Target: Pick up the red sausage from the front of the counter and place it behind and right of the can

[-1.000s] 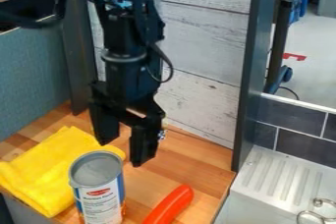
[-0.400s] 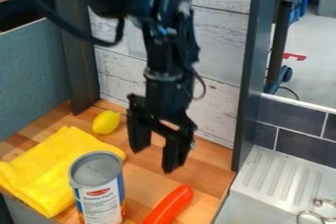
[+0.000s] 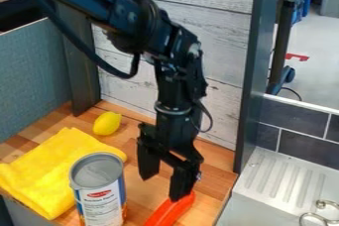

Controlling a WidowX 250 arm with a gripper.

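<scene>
1. Nearest my gripper I have the long, smooth red-orange object (image 3: 167, 213), lying slantwise on the wooden surface (image 3: 143, 196) at the near edge of my view.
2. My gripper (image 3: 163, 186) hangs pointing down, released, its two fingers well spread. One fingertip overlaps the object's upper end from where I watch; I can't tell whether they touch.
3. To the left of the red-orange object in my view, a can (image 3: 99, 197) stands upright, grey end up, label facing me.
4. A folded yellow cloth (image 3: 49, 170) lies left of the can and partly behind it.
5. Just past the cloth's far side I see a yellow lemon (image 3: 106, 124), well apart from the gripper.
6. Farther out, whitewashed boards (image 3: 218, 31) rise behind the arm, and a dark upright panel (image 3: 253, 76) separates my work surface from the ridged metal drainboard (image 3: 281, 180) on the right.
</scene>
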